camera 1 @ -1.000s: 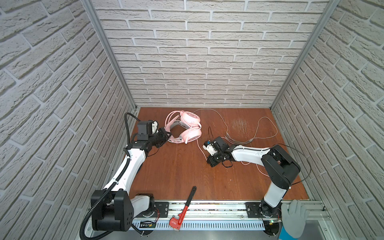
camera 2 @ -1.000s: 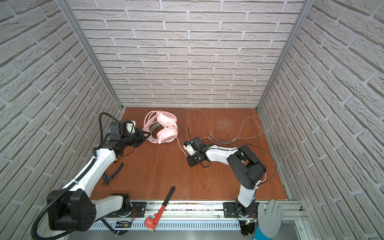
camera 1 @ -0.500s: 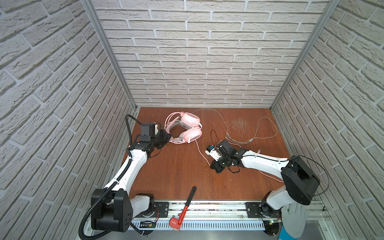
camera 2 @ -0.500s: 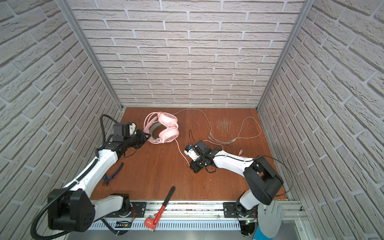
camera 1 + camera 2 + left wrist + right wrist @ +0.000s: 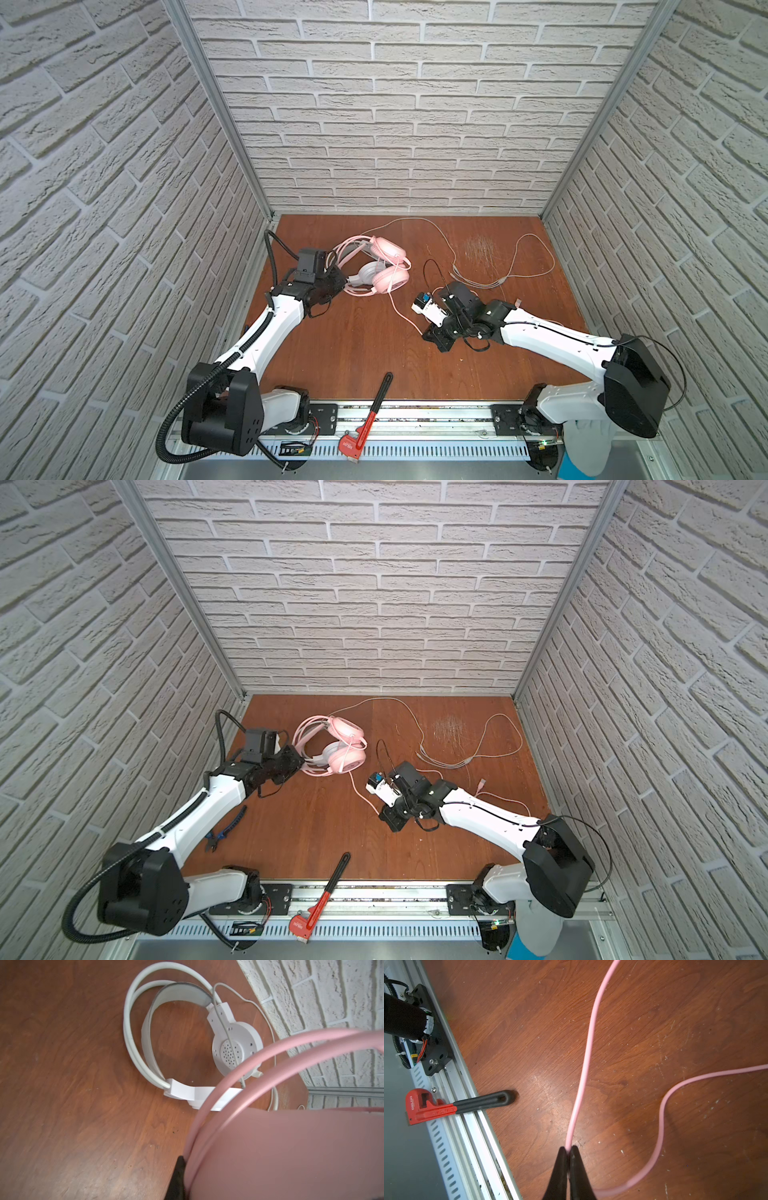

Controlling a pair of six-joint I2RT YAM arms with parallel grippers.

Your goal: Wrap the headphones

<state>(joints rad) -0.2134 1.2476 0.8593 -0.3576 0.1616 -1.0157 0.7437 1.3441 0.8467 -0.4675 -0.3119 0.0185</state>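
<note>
The pink headphones [image 5: 390, 276] hang over the white headphones [image 5: 365, 275] at the back left of the wooden table [image 5: 357, 349]. My left gripper [image 5: 340, 283] is shut on the pink headband [image 5: 245, 1068]. Only one of its black fingers [image 5: 178, 1178] shows in the left wrist view. There the white headphones [image 5: 234, 1047] lie flat beyond the band. My right gripper [image 5: 424, 332] is low over the table's middle, shut on the thin pink cable [image 5: 588, 1043]. The pink cable [image 5: 400, 311] runs from those jaws back to the pink earcup.
A pale cable [image 5: 457, 266] loops across the back right of the table. A red-and-black pipe wrench [image 5: 370, 415] lies across the front rail [image 5: 436, 417]. Blue-handled pliers [image 5: 226, 829] lie under the left arm. Brick walls close three sides.
My right arm has stretched out and carried the pink cable toward the front. My left gripper and the pink headset have come down a little.
</note>
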